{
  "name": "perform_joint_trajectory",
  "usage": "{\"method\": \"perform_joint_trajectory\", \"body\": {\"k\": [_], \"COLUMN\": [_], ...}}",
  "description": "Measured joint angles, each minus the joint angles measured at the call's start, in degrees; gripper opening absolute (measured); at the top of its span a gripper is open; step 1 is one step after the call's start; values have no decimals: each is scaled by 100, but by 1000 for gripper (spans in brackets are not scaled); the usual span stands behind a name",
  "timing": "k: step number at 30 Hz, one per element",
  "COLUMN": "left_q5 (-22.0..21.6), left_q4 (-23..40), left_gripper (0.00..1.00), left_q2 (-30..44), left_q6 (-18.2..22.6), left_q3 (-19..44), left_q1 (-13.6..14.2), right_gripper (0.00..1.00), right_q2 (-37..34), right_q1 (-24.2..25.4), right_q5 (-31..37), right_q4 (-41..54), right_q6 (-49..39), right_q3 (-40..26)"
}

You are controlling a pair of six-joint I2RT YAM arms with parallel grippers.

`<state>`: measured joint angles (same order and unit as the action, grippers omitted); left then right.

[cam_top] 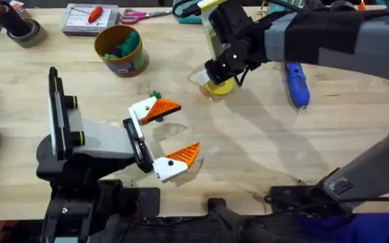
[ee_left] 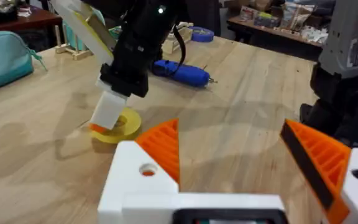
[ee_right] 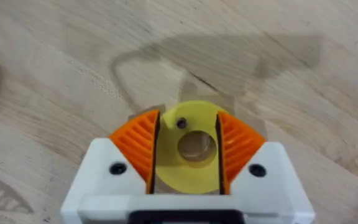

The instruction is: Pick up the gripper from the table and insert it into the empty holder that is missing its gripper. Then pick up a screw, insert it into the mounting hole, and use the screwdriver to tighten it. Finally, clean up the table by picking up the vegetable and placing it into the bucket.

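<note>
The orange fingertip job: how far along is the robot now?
Seemingly done: both fingers of the left gripper carry orange pads, so the holder looks filled. In hand: nothing, the right gripper is open over a yellow ring. Left: the screwdriver lies untouched on the table, and the vegetable sits outside the bucket. Whether a screw is in, I cannot tell.

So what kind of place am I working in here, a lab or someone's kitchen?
Most likely a robotics lab or workshop. There's a pale wooden workbench with a bright blue powered screwdriver lying on it, pink-handled scissors at the far edge, and cluttered tables behind.
</note>
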<state>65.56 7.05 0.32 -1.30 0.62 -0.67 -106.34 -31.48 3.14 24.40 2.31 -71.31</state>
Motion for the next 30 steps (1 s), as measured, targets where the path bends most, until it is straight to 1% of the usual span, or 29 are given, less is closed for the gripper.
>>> {"method": "perform_joint_trajectory", "body": {"k": [4, 6, 8, 11, 13, 23, 30], "left_q5": [0, 0, 0, 0, 0, 0, 0], "left_q4": [0, 1, 0, 0, 0, 0, 0], "left_gripper": [985, 985, 985, 985, 985, 985, 985], "left_q2": [0, 0, 0, 0, -2, 0, -2], "left_q6": [0, 0, 0, 0, 0, 0, 0], "left_q3": [0, 0, 0, 0, 0, 0, 0], "left_q1": [0, 0, 0, 0, 0, 0, 0], "right_gripper": [405, 390, 348, 317, 273, 263, 239], "right_q2": [0, 0, 0, 0, 0, 0, 0], "right_q1": [0, 0, 0, 0, 0, 0, -2], "right_q5": [0, 0, 0, 0, -2, 0, 0], "right_q4": [-9, -11, -18, -40, -44, -137, -144], "right_q6": [0, 0, 0, 0, 0, 0, 0], "right_q3": [0, 0, 0, -2, -2, -2, -2]}}
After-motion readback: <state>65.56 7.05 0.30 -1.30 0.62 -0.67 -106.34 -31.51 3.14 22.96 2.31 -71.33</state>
